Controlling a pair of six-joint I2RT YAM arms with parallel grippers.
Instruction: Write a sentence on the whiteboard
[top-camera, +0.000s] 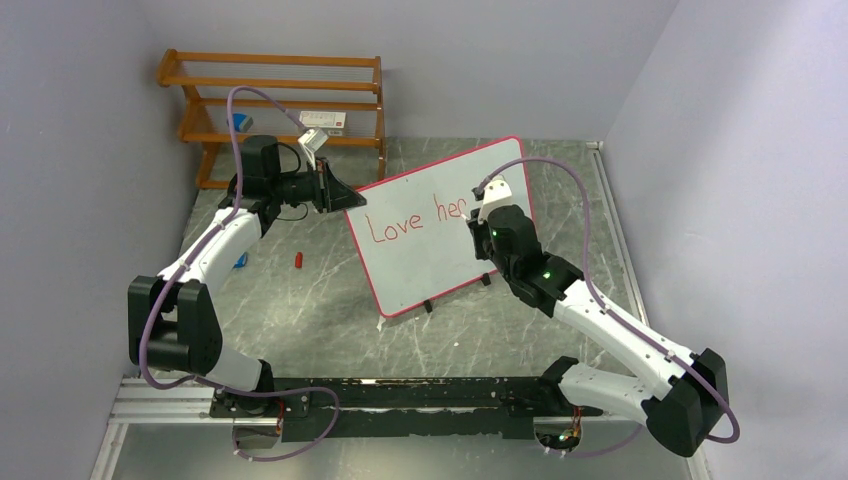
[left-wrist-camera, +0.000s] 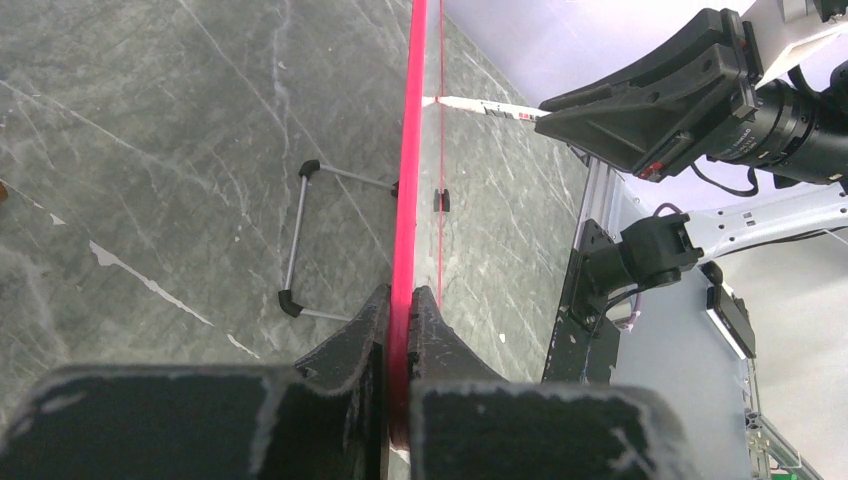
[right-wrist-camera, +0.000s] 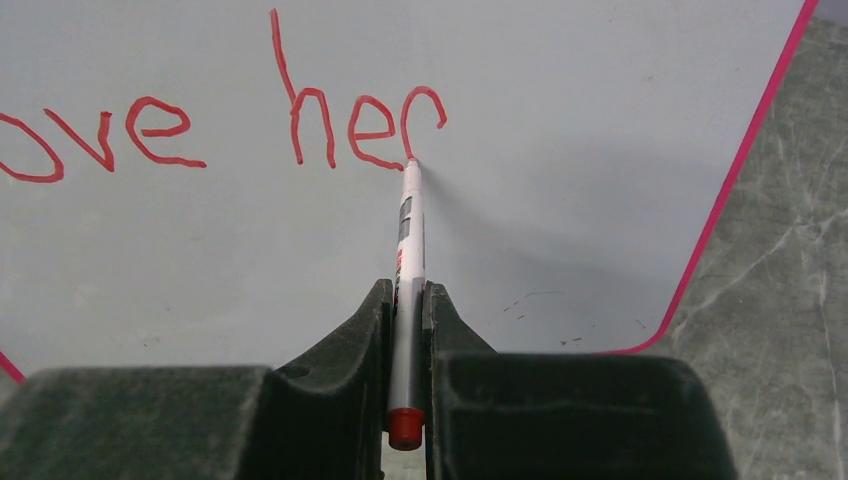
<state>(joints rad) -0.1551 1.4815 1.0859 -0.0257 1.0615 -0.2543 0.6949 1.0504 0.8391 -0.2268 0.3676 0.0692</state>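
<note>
The whiteboard (top-camera: 440, 235) stands tilted on small black feet, white with a red-pink frame. Red writing on it (top-camera: 415, 218) reads "Love her"; the right wrist view shows the same writing (right-wrist-camera: 300, 125). My left gripper (top-camera: 335, 190) is shut on the board's left edge, and the left wrist view shows the red frame (left-wrist-camera: 408, 200) clamped between the fingers at my left gripper (left-wrist-camera: 402, 310). My right gripper (top-camera: 482, 212) is shut on a white marker (right-wrist-camera: 408, 260) with a red end. Its tip touches the board at the last stroke, seen from my right gripper (right-wrist-camera: 408, 300).
A wooden slatted rack (top-camera: 275, 95) stands at the back left against the wall. A small red cap (top-camera: 299, 261) and a blue object (top-camera: 241, 261) lie on the marble table left of the board. The board's wire stand (left-wrist-camera: 300, 240) rests behind it.
</note>
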